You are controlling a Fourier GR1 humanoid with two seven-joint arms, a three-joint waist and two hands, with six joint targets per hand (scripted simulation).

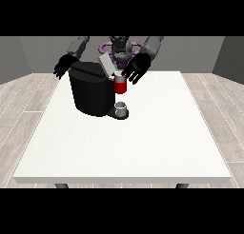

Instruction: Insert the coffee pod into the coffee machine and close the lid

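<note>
One coffee machine (91, 91), one coffee pod (120, 86), one cup (121, 107).

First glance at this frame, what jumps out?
The black coffee machine at the table's back left, its grey lid tilted up open. A red holder on its front sits above a small grey cup. The hand at the view's right hangs with spread fingers just above the red part; the hand at the view's left is by the machine's far corner.
</note>
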